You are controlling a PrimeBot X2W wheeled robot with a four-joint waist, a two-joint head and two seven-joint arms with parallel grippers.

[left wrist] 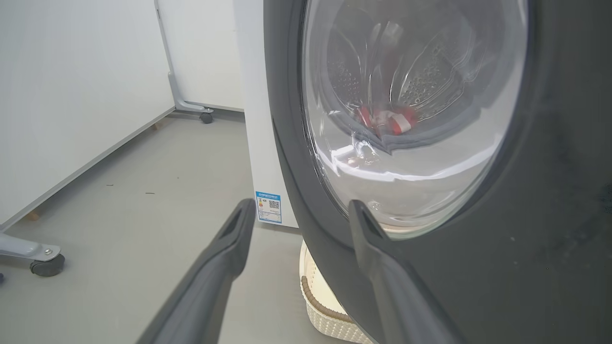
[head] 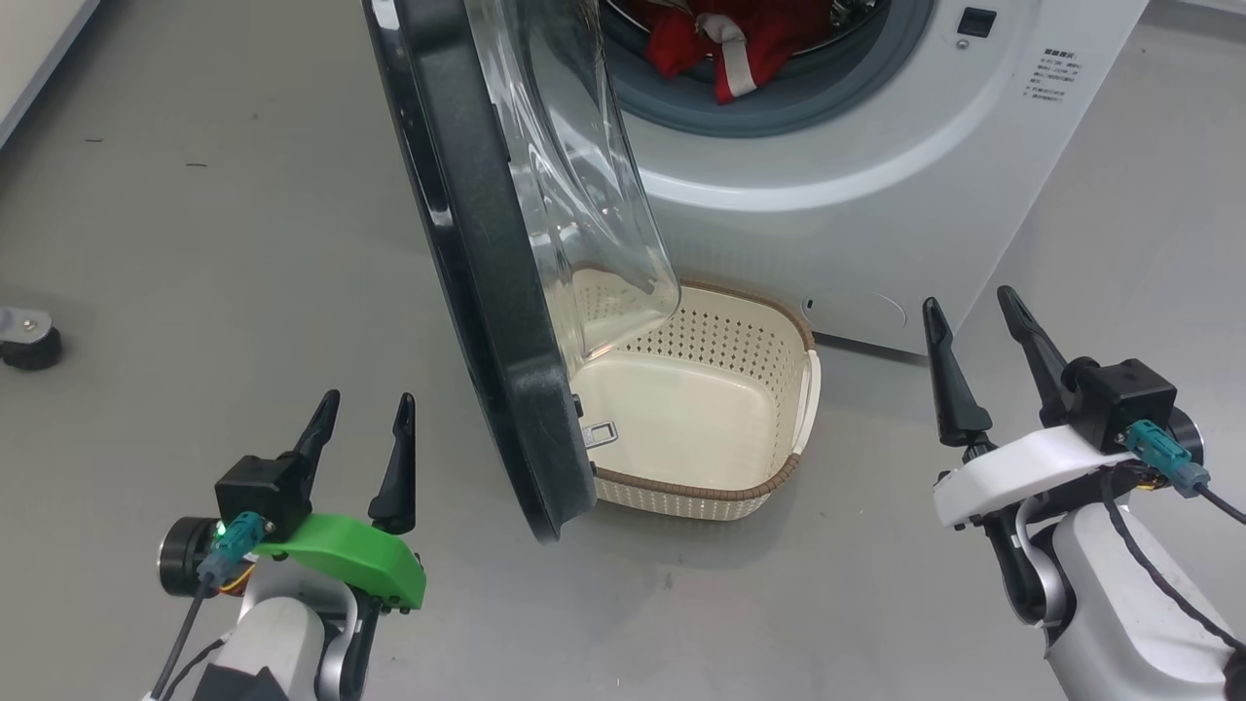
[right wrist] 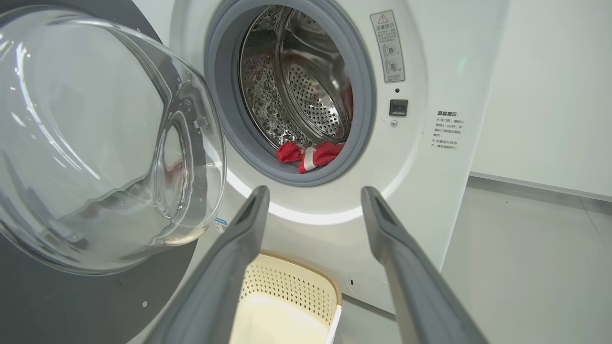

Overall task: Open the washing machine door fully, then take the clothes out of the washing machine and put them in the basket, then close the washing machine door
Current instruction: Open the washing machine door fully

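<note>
At the washer front: the washing machine door (head: 477, 263) is swung out roughly edge-on to the robot, not fully back, and its glass bowl hangs over the left part of the basket (head: 779, 479). Step one isn't finished, I'd say. Red clothes (head: 725, 44) with a white strip sit at the drum lip inside the washing machine (head: 876, 195). The basket is on the floor right below the opening. On the door's black outer side, the left gripper (head: 368, 397) is wide open and holds nothing (contact can't be confirmed from the wrist view). Right of the basket, the right gripper (head: 966, 297) is also wide open and empty, aimed at the drum. Next move: get a finger on the door's inner side or free edge and swing it further left, clear of the basket, before reaching in.
</note>
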